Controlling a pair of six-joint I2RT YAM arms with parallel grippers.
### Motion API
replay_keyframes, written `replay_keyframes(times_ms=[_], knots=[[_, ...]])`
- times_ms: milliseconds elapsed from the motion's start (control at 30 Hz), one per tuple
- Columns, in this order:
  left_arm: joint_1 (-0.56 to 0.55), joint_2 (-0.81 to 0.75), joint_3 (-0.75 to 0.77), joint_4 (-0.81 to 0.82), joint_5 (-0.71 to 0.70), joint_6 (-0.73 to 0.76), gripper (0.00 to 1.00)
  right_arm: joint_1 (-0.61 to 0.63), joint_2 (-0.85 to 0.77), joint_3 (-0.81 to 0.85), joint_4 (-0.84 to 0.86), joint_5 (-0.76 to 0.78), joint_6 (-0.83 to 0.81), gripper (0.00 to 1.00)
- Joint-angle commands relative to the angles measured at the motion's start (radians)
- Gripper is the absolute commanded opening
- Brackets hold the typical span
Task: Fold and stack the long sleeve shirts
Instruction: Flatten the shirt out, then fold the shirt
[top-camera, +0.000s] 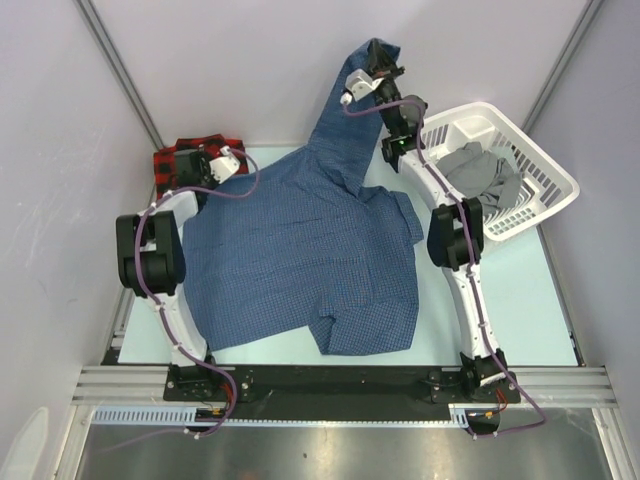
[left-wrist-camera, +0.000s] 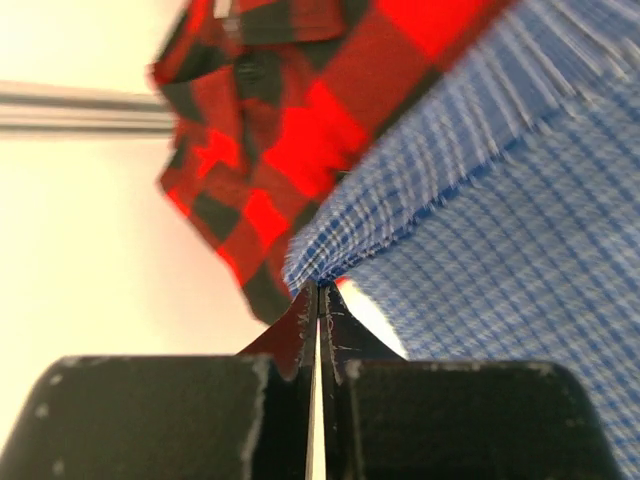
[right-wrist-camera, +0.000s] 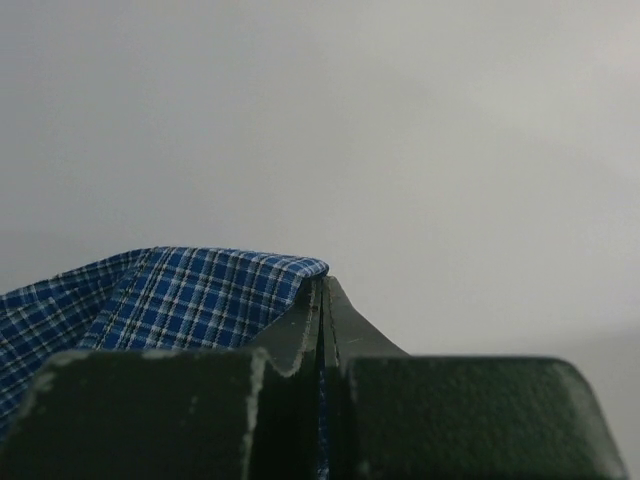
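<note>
The dark blue fine-check shirt (top-camera: 300, 250) lies spread over the table's middle, with one sleeve pulled up toward the back wall. My right gripper (top-camera: 375, 68) is shut on that sleeve's end and holds it high; the right wrist view shows the checked cloth (right-wrist-camera: 170, 290) pinched at its tips (right-wrist-camera: 324, 285). The red-and-black plaid shirt (top-camera: 175, 158) lies folded at the back left. My left gripper (top-camera: 215, 165) is beside it, shut on the blue shirt's left edge (left-wrist-camera: 520, 230) at its tips (left-wrist-camera: 320, 290), with the plaid (left-wrist-camera: 290, 120) just behind.
A white laundry basket (top-camera: 545, 165) holding grey clothes (top-camera: 480, 175) stands at the back right, next to the right arm. Grey walls close in the back and sides. A bare strip of table (top-camera: 510, 310) shows at the front right.
</note>
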Motion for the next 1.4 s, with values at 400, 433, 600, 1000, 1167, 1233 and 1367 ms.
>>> replay_keyframes(times_ms=[400,433,600,1000,1167,1233,1367], knots=[[0.003,-0.037,0.037,-0.180,0.112,-0.052,0.00,0.229,-0.737,-0.946,-0.639,-0.319,0.531,0.09],[0.005,-0.038,0.032,-0.183,0.115,-0.054,0.00,0.233,-0.725,-0.926,-0.700,-0.345,0.537,0.23],[0.008,-0.037,0.037,-0.194,0.120,-0.052,0.00,0.192,-0.680,-0.748,-1.231,-0.469,0.410,0.79],[0.017,-0.002,0.104,-0.290,0.155,-0.082,0.00,0.110,-0.411,-0.386,-1.630,-0.548,0.513,0.88],[0.017,0.000,0.110,-0.327,0.170,-0.097,0.00,0.227,-0.343,-0.430,-1.572,-0.506,0.506,0.90],[0.018,0.001,0.107,-0.330,0.178,-0.100,0.00,0.245,-0.306,-0.424,-1.520,-0.462,0.546,0.92],[0.020,0.006,0.109,-0.344,0.184,-0.103,0.00,0.255,-0.234,-0.398,-1.444,-0.367,0.586,0.93]])
